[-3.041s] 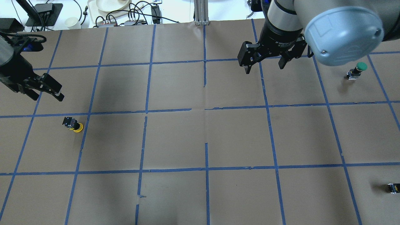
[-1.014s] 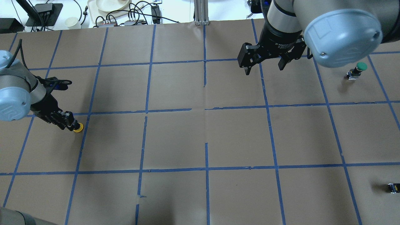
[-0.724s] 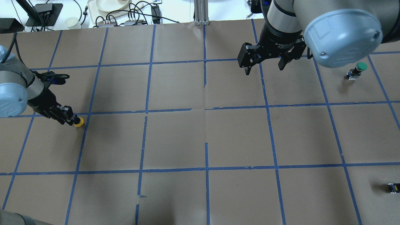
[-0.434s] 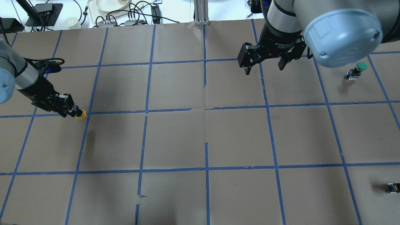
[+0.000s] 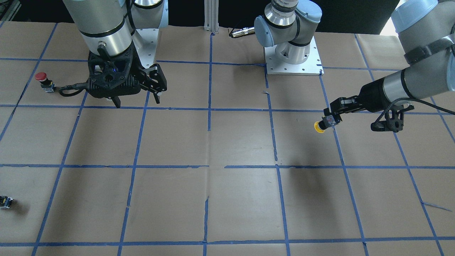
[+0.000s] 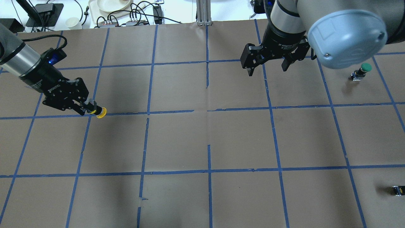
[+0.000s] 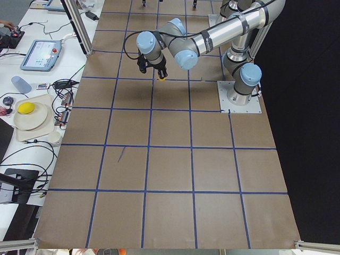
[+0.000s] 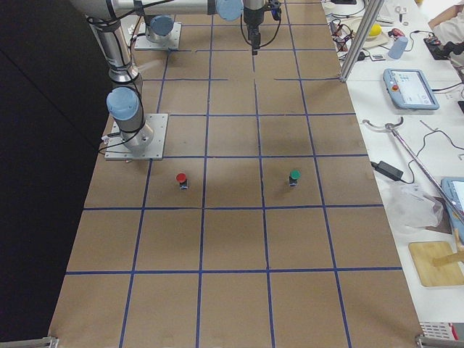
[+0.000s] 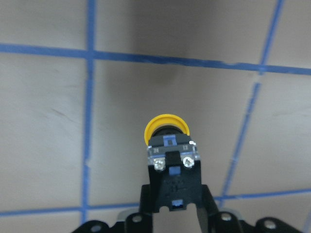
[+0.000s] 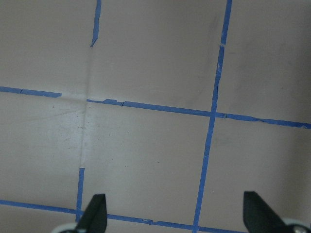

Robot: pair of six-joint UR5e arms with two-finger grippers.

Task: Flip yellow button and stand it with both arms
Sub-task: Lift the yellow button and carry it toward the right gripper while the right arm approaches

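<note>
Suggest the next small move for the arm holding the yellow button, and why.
Probably carry it toward the middle of the brown paper-covered table. The left black two-finger end effector is shut on the contact block of the small yellow-capped push button, held clear of the surface, while the right black two-finger end effector hangs open, far off.

Button (image 6: 98, 111): yellow mushroom cap, black neck, grey-black block with two screws. Held off the table (image 6: 177, 142), cap pointing straight away from my left gripper (image 6: 89, 107), which clamps the block. My right gripper (image 6: 267, 69): black, jaws spread wide, pointing down, well apart from button.
</note>
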